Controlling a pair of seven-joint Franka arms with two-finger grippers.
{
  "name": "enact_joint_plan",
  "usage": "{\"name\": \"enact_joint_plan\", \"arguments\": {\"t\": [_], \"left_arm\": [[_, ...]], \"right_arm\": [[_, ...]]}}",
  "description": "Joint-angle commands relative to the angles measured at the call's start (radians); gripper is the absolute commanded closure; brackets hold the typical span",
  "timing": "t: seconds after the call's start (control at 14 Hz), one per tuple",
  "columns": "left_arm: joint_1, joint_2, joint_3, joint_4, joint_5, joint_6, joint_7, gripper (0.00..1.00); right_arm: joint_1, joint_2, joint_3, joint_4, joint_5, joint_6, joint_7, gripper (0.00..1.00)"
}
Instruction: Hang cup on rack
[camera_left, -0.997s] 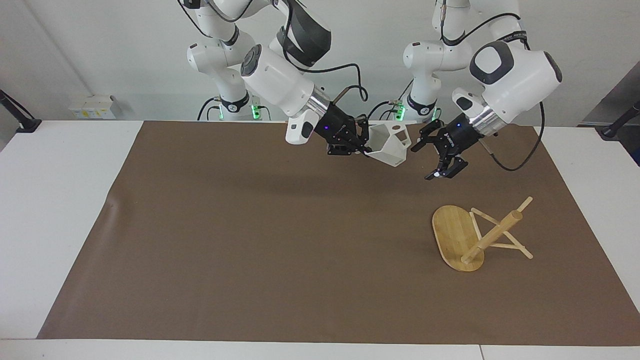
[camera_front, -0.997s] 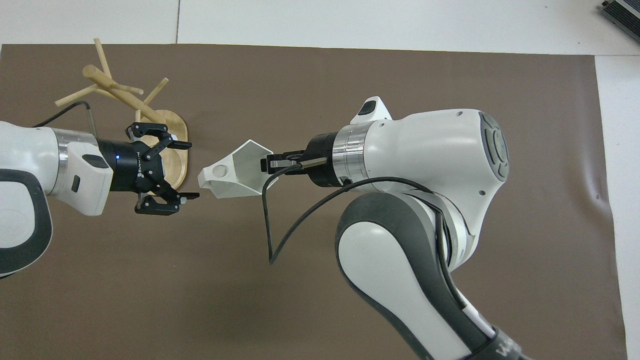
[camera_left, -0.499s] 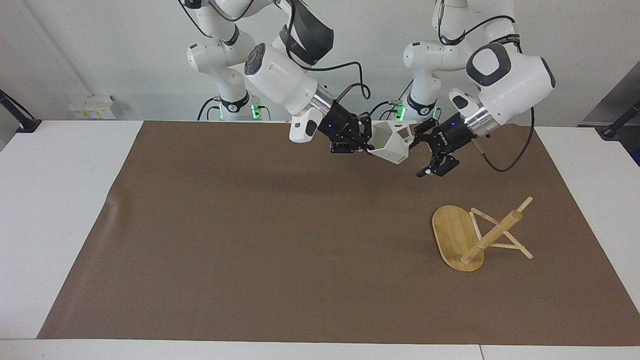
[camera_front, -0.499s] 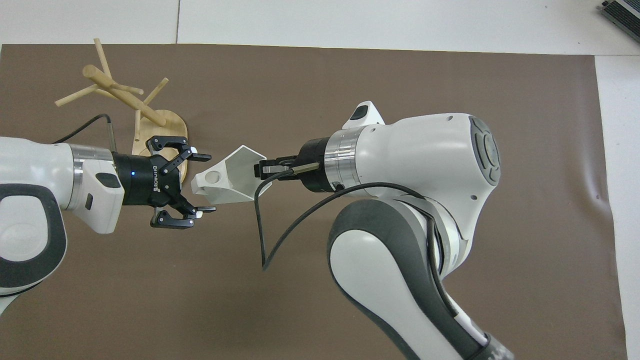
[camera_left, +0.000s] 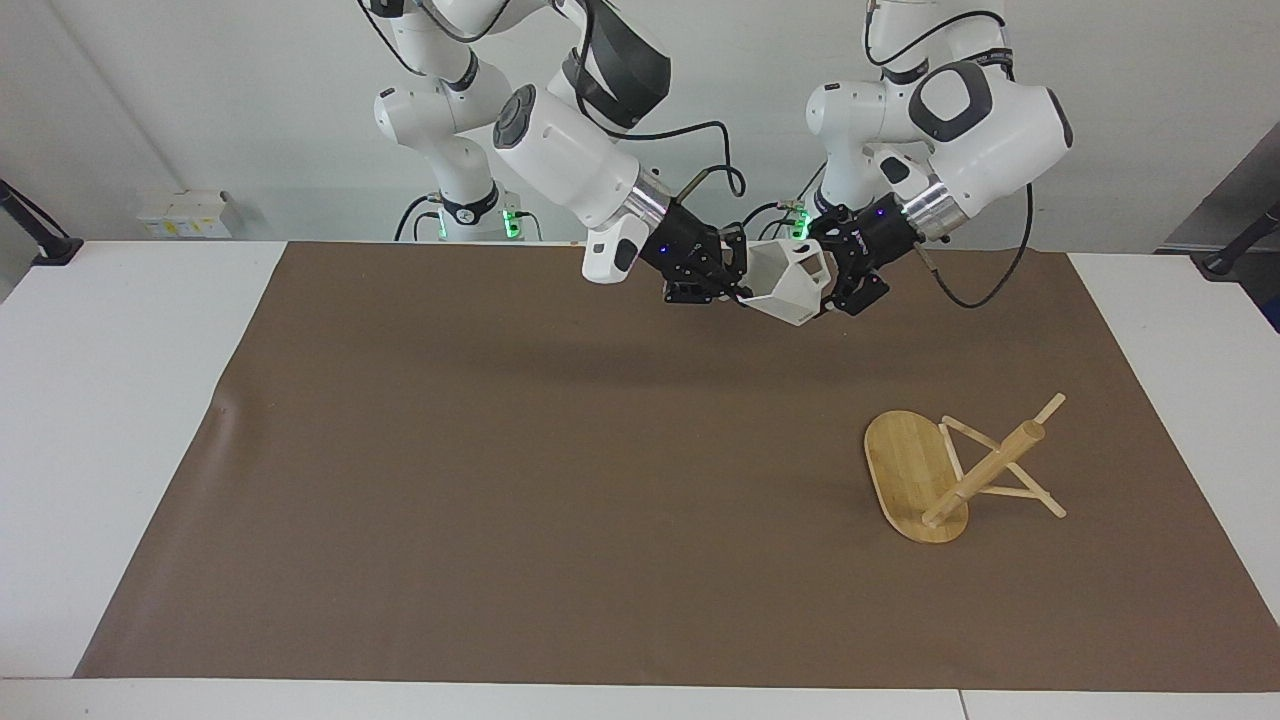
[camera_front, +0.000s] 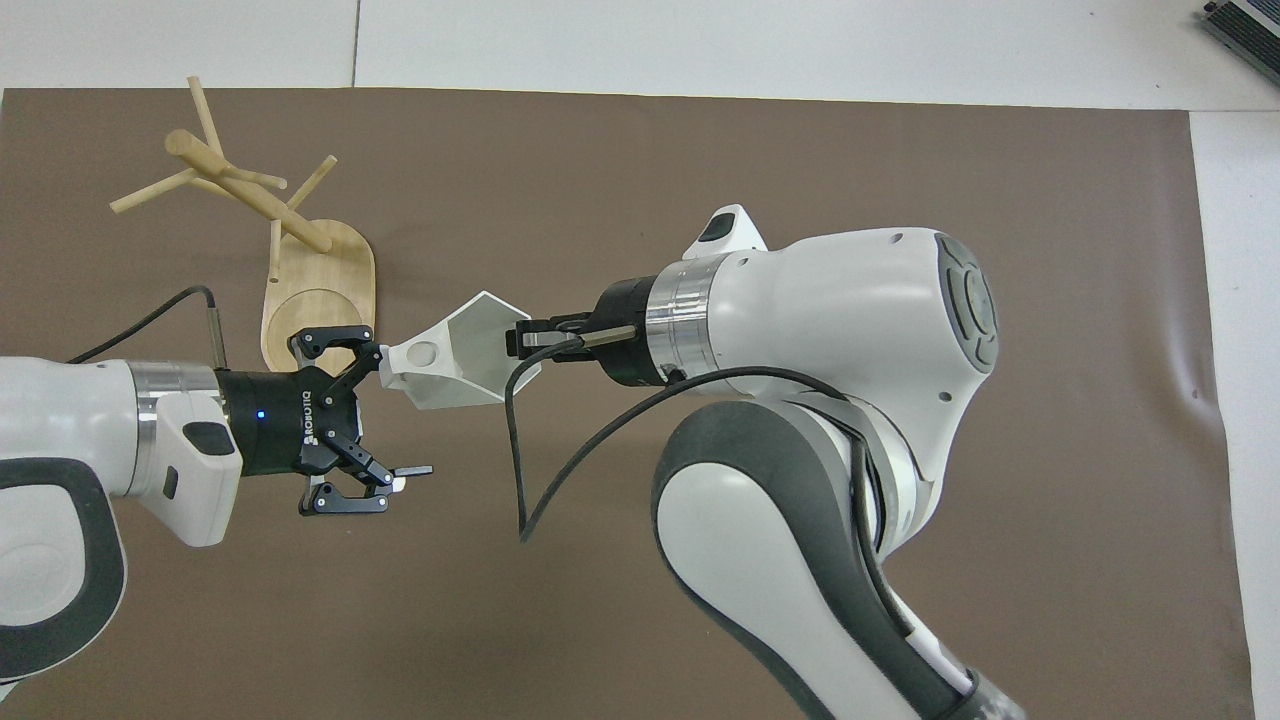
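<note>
The white faceted cup (camera_left: 787, 285) (camera_front: 455, 362) hangs in the air over the mat, lying sideways. My right gripper (camera_left: 735, 284) (camera_front: 526, 340) is shut on the cup's rim wall. The handle with its round hole points at my left gripper (camera_left: 838, 287) (camera_front: 396, 410), which stands open right at the handle end. One of its fingers (camera_front: 368, 352) is beside the handle; whether they touch does not show. The bamboo rack (camera_left: 940, 470) (camera_front: 300, 270) stands upright on the mat toward the left arm's end, its post rising from the oval base.
A brown mat (camera_left: 520, 480) covers most of the white table (camera_left: 110, 400). The right arm's big white body (camera_front: 830, 330) and its black cable (camera_front: 520, 450) hang over the middle of the mat.
My left gripper has swung away from above the rack's base to the cup's handle end. The right arm has brought the cup a little toward it. Neither gripper changed its opening.
</note>
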Motion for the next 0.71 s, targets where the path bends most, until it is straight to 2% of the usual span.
{"name": "enact_joint_plan", "arguments": {"t": [0.0,0.28,0.64], "left_arm": [[-0.029,-0.033,0.01,-0.043,-0.046,0.083,0.031,0.0],[-0.101,-0.028,0.01,-0.063,-0.091,0.219,0.027,0.0],[-0.102,-0.03,0.011,-0.071,-0.114,0.256,0.027,0.0]], "right_arm": [[-0.001,-0.01,0.0,0.005,-0.023,-0.015,0.035,1.0],[-0.002,-0.01,0.0,0.005,-0.023,-0.014,0.033,1.0],[-0.007,-0.008,0.0,0.005,-0.02,-0.005,0.032,1.0]]}}
